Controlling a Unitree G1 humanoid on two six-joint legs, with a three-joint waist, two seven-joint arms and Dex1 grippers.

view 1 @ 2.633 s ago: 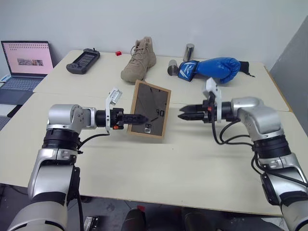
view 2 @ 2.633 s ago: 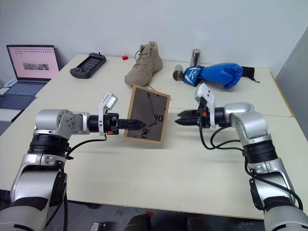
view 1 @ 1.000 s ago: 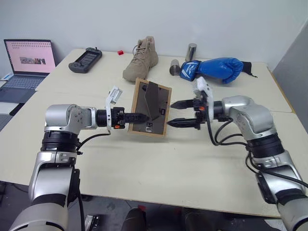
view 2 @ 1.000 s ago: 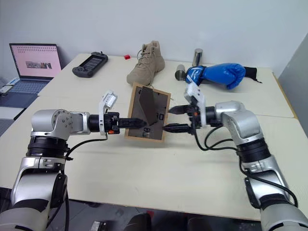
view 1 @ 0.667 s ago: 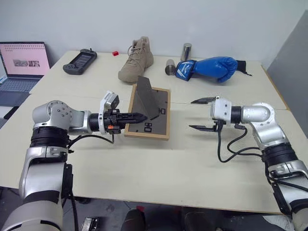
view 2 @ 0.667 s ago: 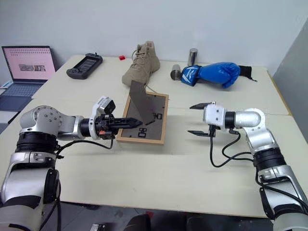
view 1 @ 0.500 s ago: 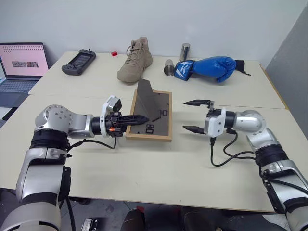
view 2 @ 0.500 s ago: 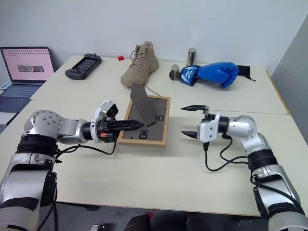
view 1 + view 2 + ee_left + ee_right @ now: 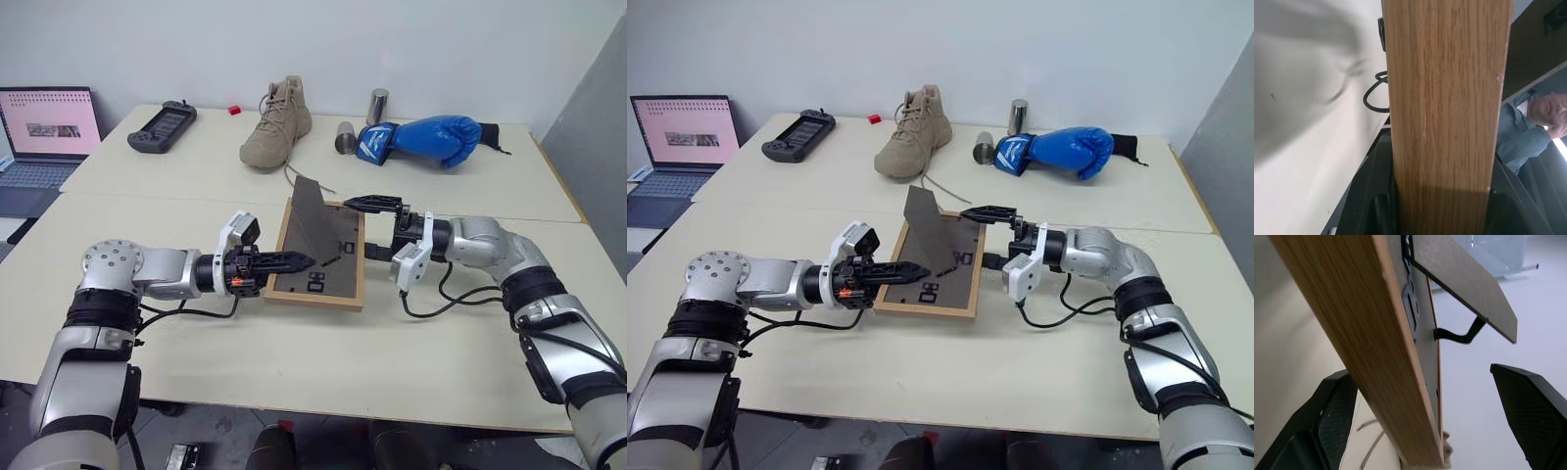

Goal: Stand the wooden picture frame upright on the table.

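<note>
Left gripper (image 9: 306,261) clamps the one wooden picture frame (image 9: 333,279) tilted low over the table (image 9: 294,343), right gripper (image 9: 377,227) spread wide straddling its far edge, beyond them one boot (image 9: 277,122), one boxing glove (image 9: 431,140), two metal cans (image 9: 377,106).

1. Tan boot (image 9: 277,122), upright, far side of bench (image 9: 196,176), laces trailing.
2. Blue boxing glove (image 9: 431,140), lying near boot.
3. Two metal cans (image 9: 378,105): one upright, one on its side.
4. Black handheld console (image 9: 162,125); small red block (image 9: 235,109) close by.
5. Open laptop (image 9: 49,127), off to the side.
</note>
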